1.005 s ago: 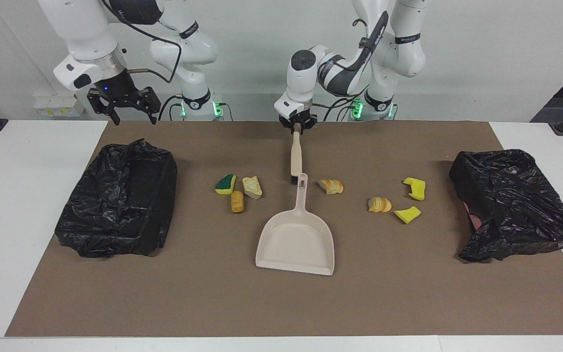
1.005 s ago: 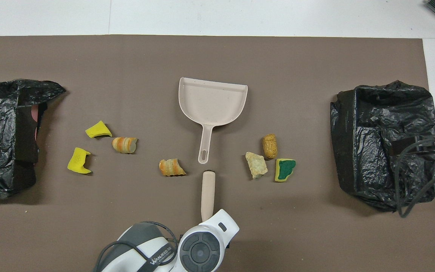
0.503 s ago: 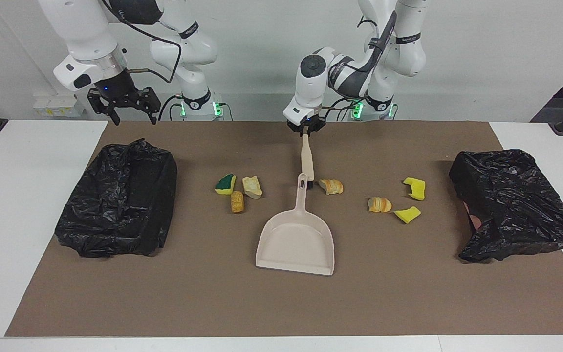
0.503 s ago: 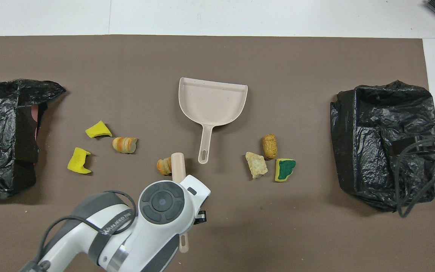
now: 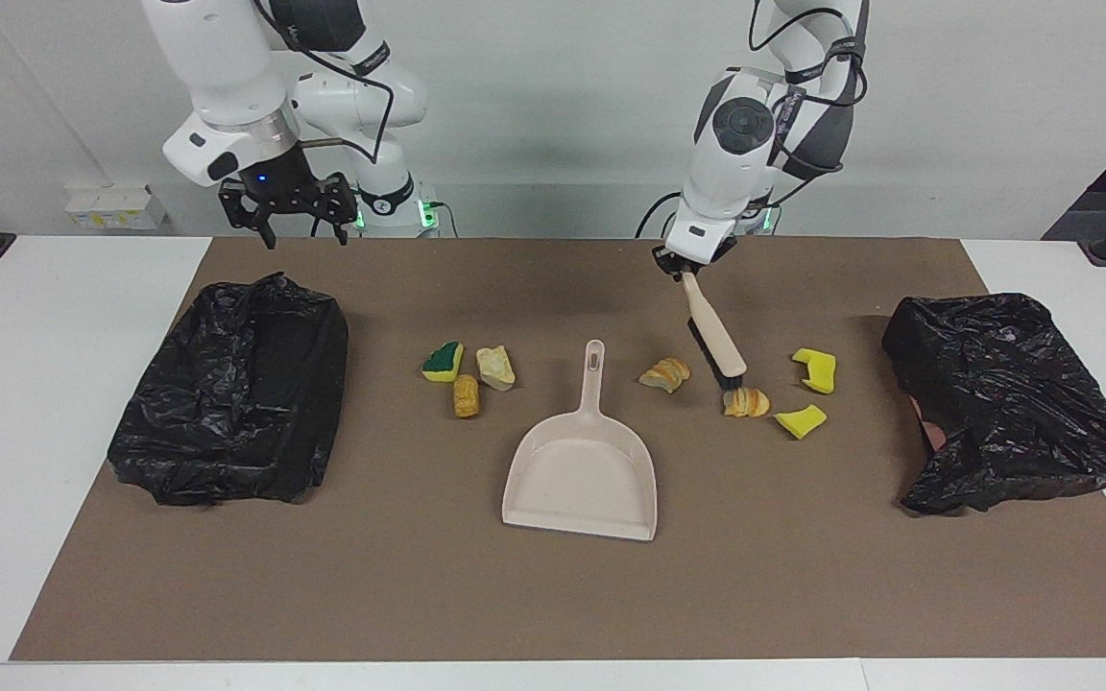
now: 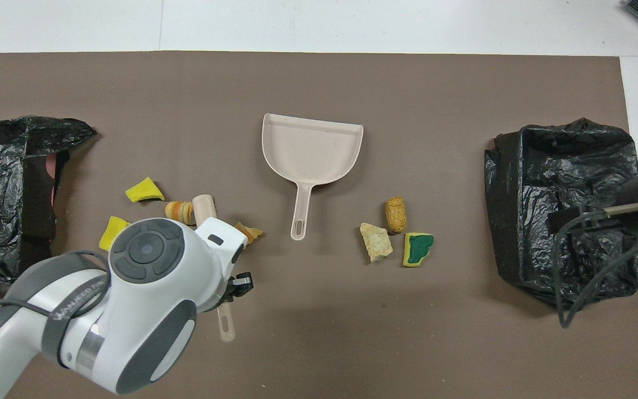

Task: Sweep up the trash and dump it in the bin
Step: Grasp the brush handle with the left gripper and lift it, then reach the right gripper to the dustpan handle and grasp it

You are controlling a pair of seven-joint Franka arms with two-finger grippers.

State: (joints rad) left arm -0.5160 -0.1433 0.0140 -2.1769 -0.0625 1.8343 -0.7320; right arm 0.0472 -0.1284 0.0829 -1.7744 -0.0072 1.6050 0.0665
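Nearest the robots, the right gripper [image 5: 289, 216] waits in the air by the bin at its end of the worktop, its jaws spread and empty. The left gripper [image 5: 684, 261] has its jaws clamped on the thin end of a beige plastic hand brush [image 5: 718, 341], which slants down so that its dark bristles sit just beside a striped, crusty bread lump [image 5: 747, 401].

The job looks barely begun. All seven scraps lie loose on the mat and none is in the dustpan or a bin. Toward the left arm's end are that lump, a second bread lump [image 5: 665, 374] and two porous yellow sponge chunks [image 5: 815, 369] [image 5: 800, 420]. Toward the right arm's end cluster a green-topped sponge [image 5: 444, 362], a pale rough lump [image 5: 495, 368] and a tan oblong one [image 5: 466, 395].

Farther out, the smooth, shallow beige dustpan [image 5: 580, 475] lies empty, its handle pointing at the robots. A bin lined with crinkled, glossy black bag stands at each end of the worktop [image 5: 227, 403] [image 5: 1004, 393].
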